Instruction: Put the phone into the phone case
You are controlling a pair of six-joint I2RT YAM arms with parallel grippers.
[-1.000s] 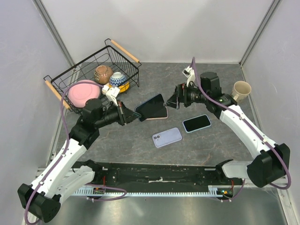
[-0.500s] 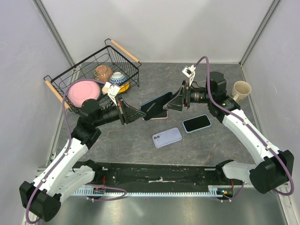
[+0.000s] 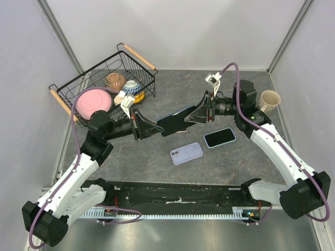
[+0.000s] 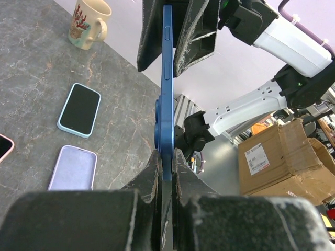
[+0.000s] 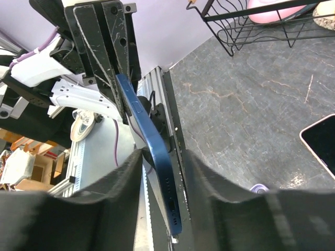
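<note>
Clamps the blue phone (image 4: 166, 89) edge-on with the left hand (image 4: 166, 157), clear of the bench (image 3: 157, 159), seemingly to offer it across. Straddles its far end with the right hand (image 5: 162, 162), half-wide; cannot tell whether gripping. Leaves the lilac case (image 3: 186, 153) flat below both hands.

— What do we have on the grey marbled table (image 3: 152, 157)?
— At ten o'clock, a wire basket (image 3: 138, 56); at two o'clock, a mug (image 3: 269, 100).
— And mid-table?
— We see a lavender case (image 3: 186, 153) lying flat, with a dark-screened phone (image 3: 219, 137) just beside it at its two o'clock. We glimpse a pink-edged phone (image 4: 3, 147) nearby.
</note>
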